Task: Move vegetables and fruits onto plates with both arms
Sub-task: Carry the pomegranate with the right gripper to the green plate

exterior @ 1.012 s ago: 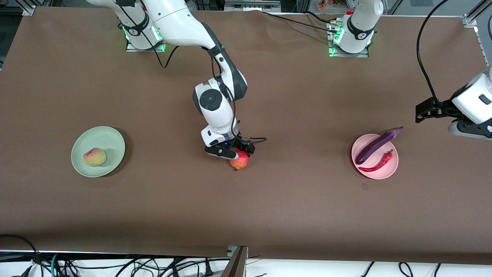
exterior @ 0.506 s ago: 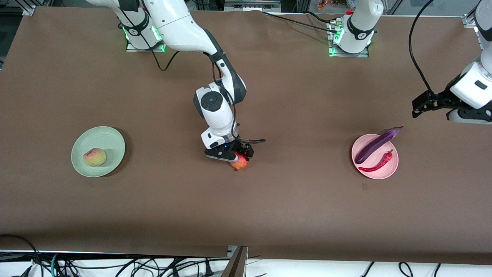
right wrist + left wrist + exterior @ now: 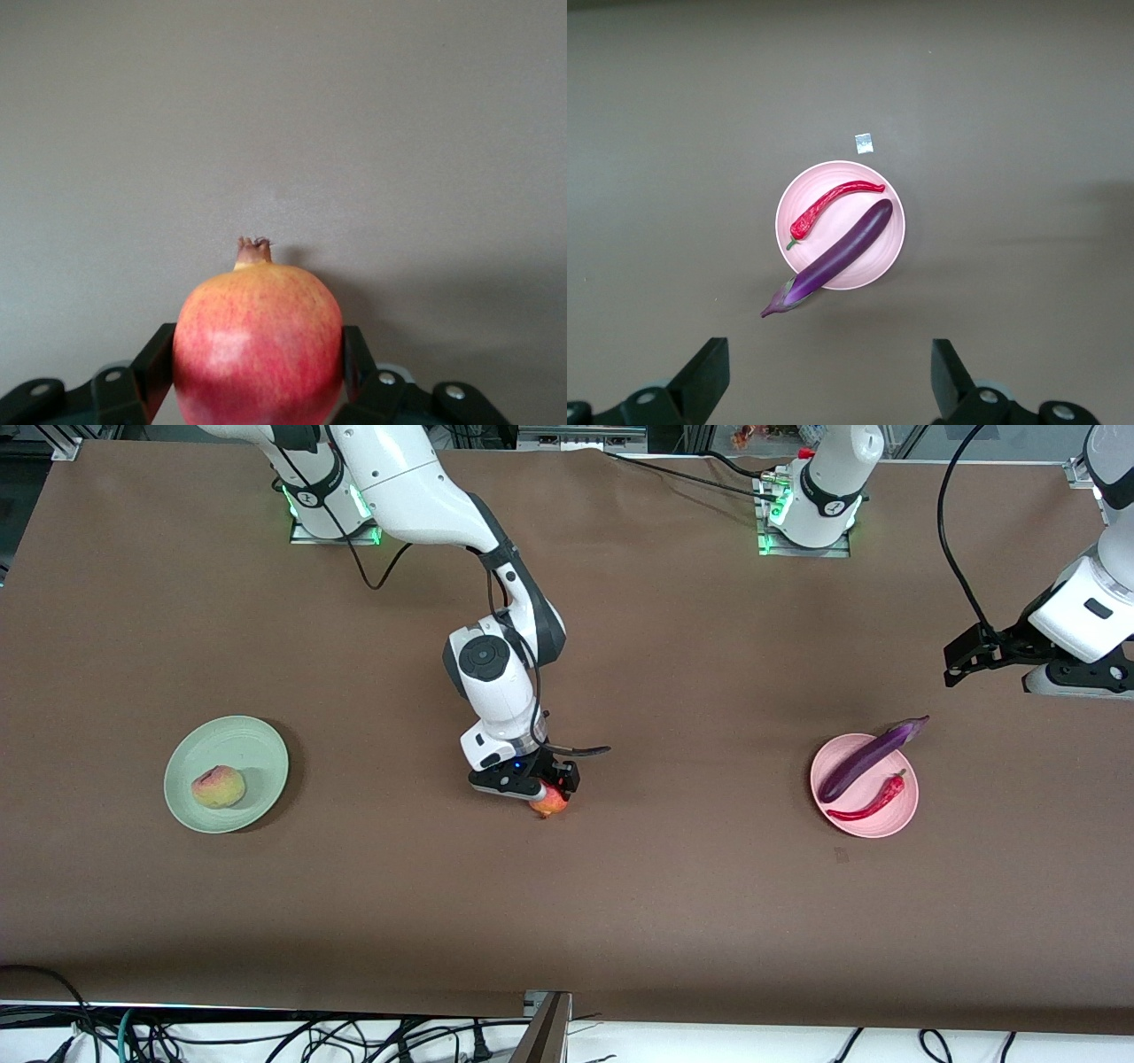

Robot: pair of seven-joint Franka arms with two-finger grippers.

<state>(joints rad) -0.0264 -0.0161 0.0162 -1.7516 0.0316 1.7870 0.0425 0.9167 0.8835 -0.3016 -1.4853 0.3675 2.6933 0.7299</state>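
Right tool (image 3: 542, 788) pinching red fruit (image 3: 258, 343) mid-bench, we judge for green plate (image 3: 257, 748) | left tool (image 3: 827, 385) spread, waiting above filled pink plate (image 3: 881, 257)

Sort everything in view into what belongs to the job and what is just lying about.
Job:
- long purple eggplant
- curved red chili pepper
- pale pink plate
- red-yellow round fruit, between the right gripper jaws
- yellow-green blushed fruit
- mint green plate

Lying about:
- small white tag
- loose cables
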